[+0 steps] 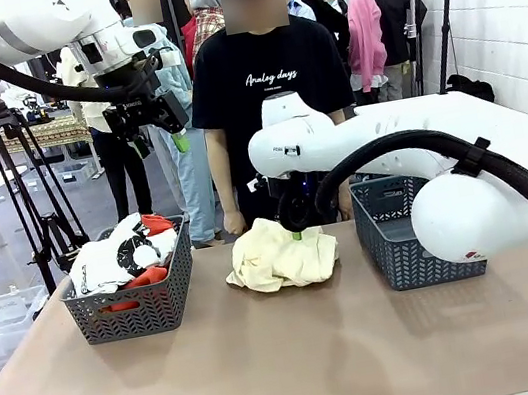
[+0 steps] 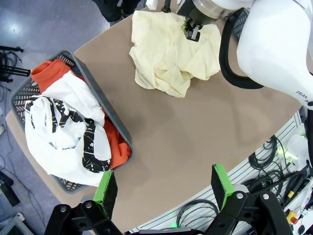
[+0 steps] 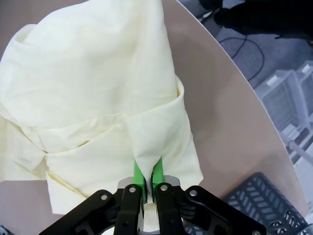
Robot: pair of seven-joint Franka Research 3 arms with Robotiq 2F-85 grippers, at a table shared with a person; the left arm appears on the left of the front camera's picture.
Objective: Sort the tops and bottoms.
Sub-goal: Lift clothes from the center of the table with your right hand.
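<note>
- The front view looks level across the brown table (image 1: 300, 354) from the robot's side toward the person (image 1: 268, 85) standing at the far edge.
- The left wrist view hangs high and faces down — it takes in the left basket (image 2: 117, 128), the middle of the table and the pale yellow garment (image 2: 168, 54).
- The right wrist view sits very near the tabletop, looking along its own fingers (image 3: 138, 172) at that same garment, with the right basket (image 3: 266, 198) at its corner.
- All three views share the pale yellow garment at mid-table.
</note>
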